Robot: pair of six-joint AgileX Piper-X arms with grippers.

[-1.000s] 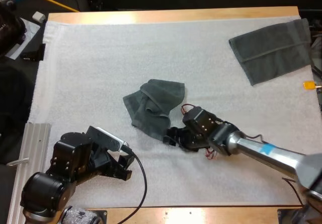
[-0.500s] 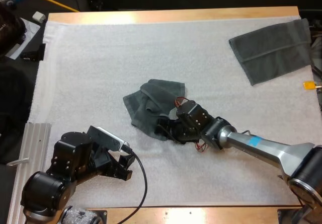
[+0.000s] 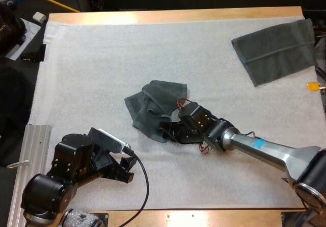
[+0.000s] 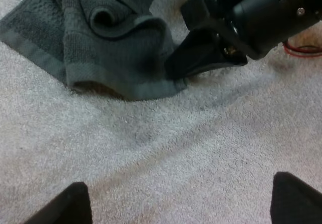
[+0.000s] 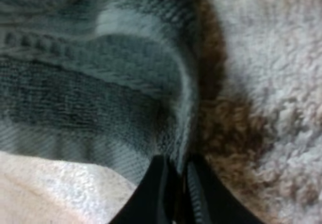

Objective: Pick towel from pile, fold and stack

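Crumpled towel (image 3: 153,107) lies mid-mat (image 3: 102,58), well apart from the flat towel (image 3: 277,51) at the desk's (image 3: 178,15) far right corner. My right arm (image 3: 265,150) reaches in low from the right, and the right jaws sit at the bundle's near corner. They are pressed almost together with the hem between them, so I judge this a pinch on fabric. The rest of the bundle lies beyond the pinch, toward the far left. It is bunched, with folds running roughly from near left to far right, and has no clean long axis. The left jaws are spread wide over bare mat on the near side, holding nothing and clear of the cloth. The right arm is the nearer. A lift up and back toward the right should drag the bundle open.
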